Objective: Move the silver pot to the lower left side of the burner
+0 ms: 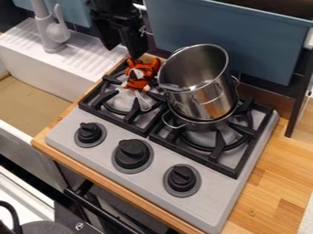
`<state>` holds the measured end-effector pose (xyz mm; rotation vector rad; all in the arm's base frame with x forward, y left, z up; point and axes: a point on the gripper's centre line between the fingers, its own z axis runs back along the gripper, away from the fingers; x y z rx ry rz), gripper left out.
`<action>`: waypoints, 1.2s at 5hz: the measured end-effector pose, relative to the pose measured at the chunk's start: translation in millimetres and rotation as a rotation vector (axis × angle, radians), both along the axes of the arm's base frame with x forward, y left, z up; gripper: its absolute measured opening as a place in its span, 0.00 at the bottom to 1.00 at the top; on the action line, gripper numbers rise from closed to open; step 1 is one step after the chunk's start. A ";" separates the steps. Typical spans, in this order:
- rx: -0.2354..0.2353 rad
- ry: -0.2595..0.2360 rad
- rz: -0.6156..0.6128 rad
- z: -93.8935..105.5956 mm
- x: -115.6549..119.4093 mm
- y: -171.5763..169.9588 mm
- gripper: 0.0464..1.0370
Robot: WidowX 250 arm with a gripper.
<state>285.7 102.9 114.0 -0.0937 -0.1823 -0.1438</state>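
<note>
Gripper (125, 49), seemingly parted, near shiny metal pot (205, 98)

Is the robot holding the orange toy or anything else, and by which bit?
Nothing is held: the gripper is open, and the orange toy sits on the stove.

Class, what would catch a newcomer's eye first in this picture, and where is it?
Probably the tall silver pot, shiny and tilted, over the right-hand burner. Next comes the orange-and-black toy at the back of the left-hand burner, beside the pot. Just above the toy, the black gripper hangs down from the picture's top edge.
</note>
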 end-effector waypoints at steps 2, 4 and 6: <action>-0.028 0.022 0.056 -21.0 -2.4 -14.2 0.96; -0.060 0.028 0.127 -17.0 5.8 -32.9 0.96; -0.074 -0.001 0.138 -9.6 17.6 -46.2 0.96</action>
